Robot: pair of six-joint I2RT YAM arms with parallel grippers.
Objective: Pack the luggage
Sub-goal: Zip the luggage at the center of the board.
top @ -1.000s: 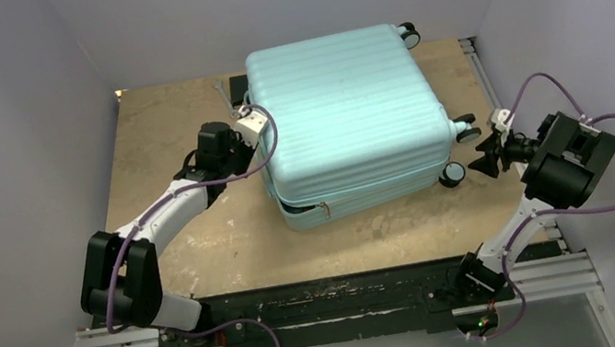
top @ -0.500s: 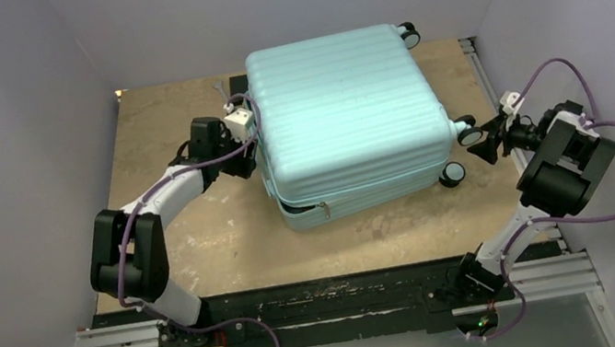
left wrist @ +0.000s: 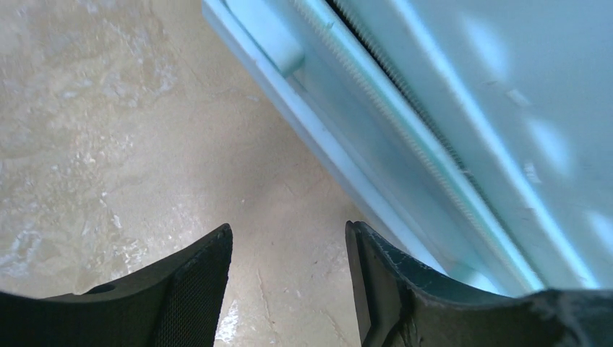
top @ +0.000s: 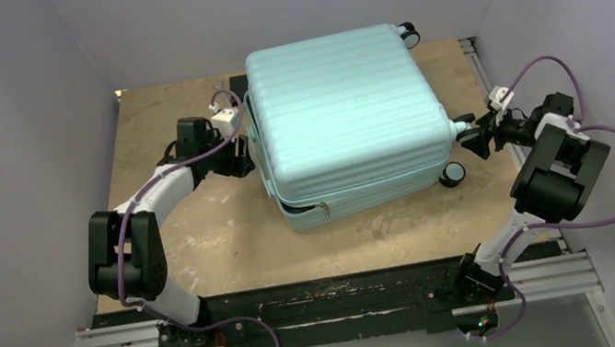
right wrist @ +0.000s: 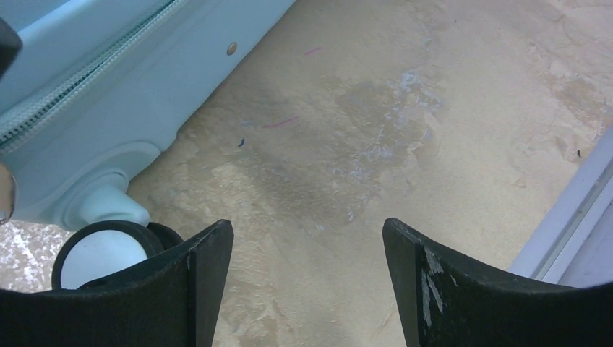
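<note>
The luggage (top: 346,116) lies flat mid-table, a pale mint ribbed shell with its lid down; the top half sits slightly askew over the lower half at the near edge. My left gripper (top: 243,157) stands open beside its left side, with only bare table between the fingers. The left wrist view shows that gripper (left wrist: 289,246) next to the zipper line of the luggage (left wrist: 448,108). My right gripper (top: 471,134) is open at the luggage's right side by the wheels. In the right wrist view its left finger (right wrist: 202,275) stands just beside a wheel (right wrist: 101,253); nothing is between the fingers.
The tan table (top: 193,238) is boxed in by grey walls on three sides. A metal rail (top: 479,72) runs along its right edge and shows at the right (right wrist: 571,231) of the right wrist view. A small dark plate (top: 235,82) lies behind the luggage's back left corner.
My left gripper has opened beside the luggage's left edge. My right gripper has opened wider and moved farther back, up to the right-side wheel.
</note>
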